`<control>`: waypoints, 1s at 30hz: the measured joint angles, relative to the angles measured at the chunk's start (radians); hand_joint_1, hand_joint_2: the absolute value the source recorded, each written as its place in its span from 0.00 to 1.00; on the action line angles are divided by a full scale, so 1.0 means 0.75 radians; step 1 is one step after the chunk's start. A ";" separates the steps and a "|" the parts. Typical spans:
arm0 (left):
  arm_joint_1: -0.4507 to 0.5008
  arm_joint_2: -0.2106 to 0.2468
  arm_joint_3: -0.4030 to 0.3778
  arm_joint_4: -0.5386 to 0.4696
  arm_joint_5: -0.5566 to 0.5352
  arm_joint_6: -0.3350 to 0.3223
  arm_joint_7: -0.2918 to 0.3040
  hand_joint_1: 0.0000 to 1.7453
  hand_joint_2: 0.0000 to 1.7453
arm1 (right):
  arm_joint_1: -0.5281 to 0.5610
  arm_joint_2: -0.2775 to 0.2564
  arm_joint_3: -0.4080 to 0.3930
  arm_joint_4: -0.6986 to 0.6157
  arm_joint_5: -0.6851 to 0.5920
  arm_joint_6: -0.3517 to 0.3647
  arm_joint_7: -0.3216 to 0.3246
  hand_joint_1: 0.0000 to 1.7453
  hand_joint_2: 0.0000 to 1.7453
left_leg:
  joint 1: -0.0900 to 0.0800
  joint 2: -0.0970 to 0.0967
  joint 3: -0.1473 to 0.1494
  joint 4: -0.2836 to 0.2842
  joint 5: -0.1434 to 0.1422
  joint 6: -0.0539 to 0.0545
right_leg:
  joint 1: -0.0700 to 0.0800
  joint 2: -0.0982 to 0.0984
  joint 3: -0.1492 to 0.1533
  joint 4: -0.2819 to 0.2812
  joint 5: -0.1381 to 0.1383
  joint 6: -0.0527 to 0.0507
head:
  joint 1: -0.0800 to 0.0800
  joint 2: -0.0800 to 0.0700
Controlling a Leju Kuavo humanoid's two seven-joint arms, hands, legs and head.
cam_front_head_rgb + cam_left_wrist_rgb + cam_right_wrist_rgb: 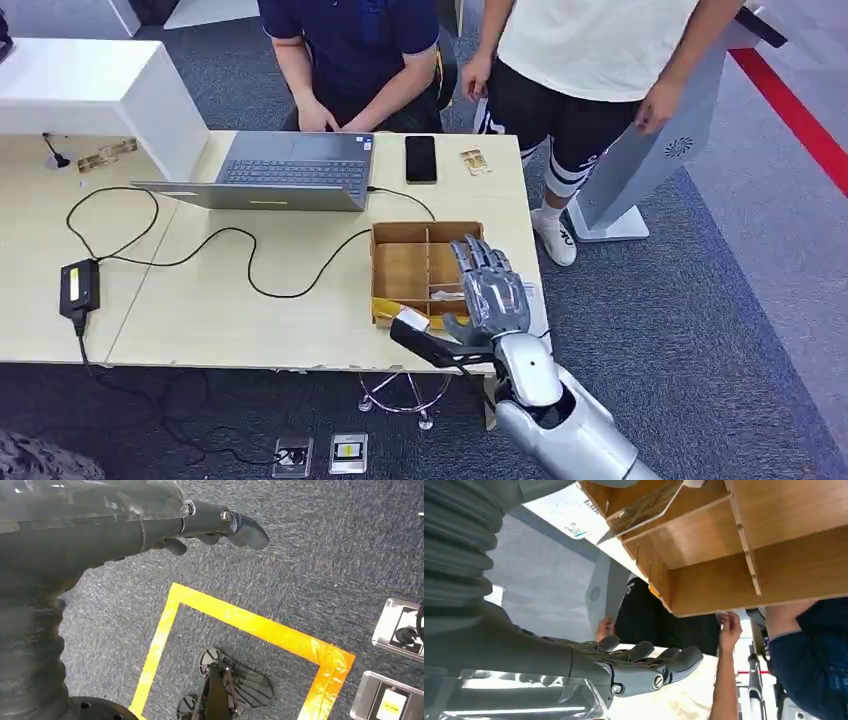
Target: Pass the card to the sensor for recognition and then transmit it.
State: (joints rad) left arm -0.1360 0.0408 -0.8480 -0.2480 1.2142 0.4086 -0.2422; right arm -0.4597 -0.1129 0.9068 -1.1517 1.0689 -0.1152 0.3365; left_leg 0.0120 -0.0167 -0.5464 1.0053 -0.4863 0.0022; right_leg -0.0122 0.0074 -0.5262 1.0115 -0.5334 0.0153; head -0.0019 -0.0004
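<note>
Fingers [487, 262] of the right hand [490, 290] are stretched out flat and a little apart over the wooden box [400, 270], holding nothing; whether the palm touches the box rim I cannot tell. In the right wrist view the same hand [644, 667] shows extended fingers with nothing between them. The left hand [210, 525] hangs over grey carpet, its fingers loosely bent, empty.

Dividers split the box into compartments. A pale card [447, 294] lies in the compartment under the hand, at 3 o'clock in the box; yellow tape runs along the 6 o'clock wall, beside the thumb. The large compartment at 9 o'clock looks bare.

On the table [200, 310], the laptop [290, 170] sits at 11 o'clock from the box, the phone [421, 158] at 12, and a small card [474, 160] just beside the phone. One person sits and one stands at the table's far edge.
</note>
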 joint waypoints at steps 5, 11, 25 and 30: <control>0.002 0.000 0.001 0.000 0.006 0.000 0.002 0.00 1.00 | -0.015 0.018 0.013 0.055 0.000 0.000 -0.002 0.02 1.00 | 0.000 0.000 0.000 0.000 0.000 0.000 | 0.000 0.000 0.000 0.000 0.000 0.000 | 0.000 0.001; 0.002 -0.001 0.000 0.000 0.009 0.001 0.002 0.00 1.00 | -0.022 0.031 0.021 0.101 0.000 0.000 -0.003 0.05 1.00 | 0.000 0.000 0.000 0.000 0.000 0.000 | 0.000 0.000 0.000 0.000 0.000 0.000 | -0.001 0.001; 0.003 -0.001 0.000 0.000 0.010 0.004 0.002 0.00 1.00 | -0.027 0.041 0.036 0.155 0.003 -0.006 -0.010 0.27 1.00 | 0.000 0.000 0.000 0.000 0.000 0.000 | 0.000 0.000 0.000 0.000 0.000 0.000 | 0.000 0.000; 0.003 -0.001 0.001 0.000 0.012 0.005 0.002 0.00 1.00 | -0.030 0.042 0.037 0.163 0.004 -0.009 -0.010 0.42 1.00 | 0.000 0.000 0.000 0.000 0.000 0.000 | 0.000 0.000 0.000 0.000 0.000 0.000 | 0.000 0.001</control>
State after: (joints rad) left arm -0.1340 0.0404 -0.8476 -0.2480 1.2230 0.4120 -0.2411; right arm -0.4819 -0.0816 0.9342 -1.0292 1.0719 -0.1221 0.3288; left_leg 0.0120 -0.0166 -0.5464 1.0054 -0.4863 0.0022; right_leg -0.0122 0.0075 -0.5263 1.0115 -0.5334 0.0153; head -0.0019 0.0000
